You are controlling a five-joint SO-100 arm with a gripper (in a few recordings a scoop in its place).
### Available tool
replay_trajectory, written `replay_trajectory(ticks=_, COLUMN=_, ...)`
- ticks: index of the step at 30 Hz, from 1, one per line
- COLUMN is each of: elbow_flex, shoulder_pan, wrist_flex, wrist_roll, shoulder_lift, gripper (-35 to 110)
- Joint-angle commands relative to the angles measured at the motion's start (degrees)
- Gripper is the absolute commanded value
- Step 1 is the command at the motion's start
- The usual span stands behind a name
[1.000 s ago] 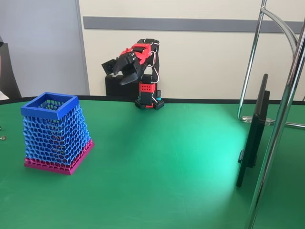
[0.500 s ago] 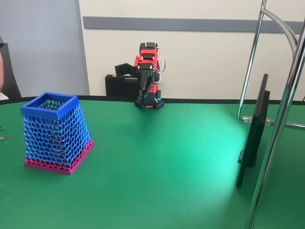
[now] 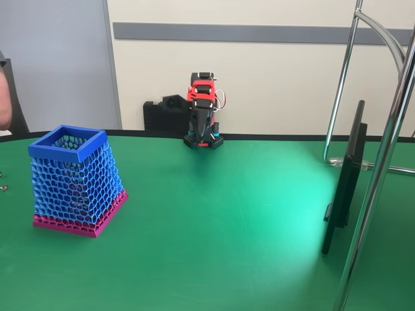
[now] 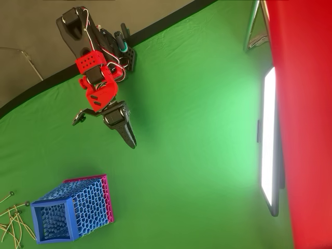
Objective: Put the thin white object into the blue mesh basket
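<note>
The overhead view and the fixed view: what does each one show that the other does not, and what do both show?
Overhead view: thin sticks lying on the table beside the basket, and the end effector from above, holding nothing I can see.

Fixed view: the wall with its grey strip, the chrome stand and the basket's sloping mesh side.

Both: the green table, the basket and the red and black arm.

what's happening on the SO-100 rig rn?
Nothing is being handled right now. The red and black arm is folded near its base at the far edge of the green table, its gripper pointing out over the table and holding nothing; whether the fingers are open is unclear. The blue mesh basket stands upright on the left in the fixed view, well apart from the arm. A few thin pale sticks lie beside the basket at the overhead view's edge.
</note>
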Motion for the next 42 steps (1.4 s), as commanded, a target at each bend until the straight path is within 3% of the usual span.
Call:
replay_trajectory(ticks=1, elbow_flex=2.55, shoulder_pan=-0.18, wrist_flex=1.14, wrist_roll=-1.23, shoulder_lift=3.96, gripper=11)
replay_trajectory(ticks=22, elbow_flex=4.22, shoulder_pan=-0.18, wrist_flex=26.37, wrist_roll=-1.41, shoulder_lift=19.34, gripper=1)
replay_trajectory(ticks=42, elbow_flex=4.22, shoulder_pan=0.79, wrist_flex=31.03, wrist_roll=0.7, shoulder_lift=19.51, gripper=2)
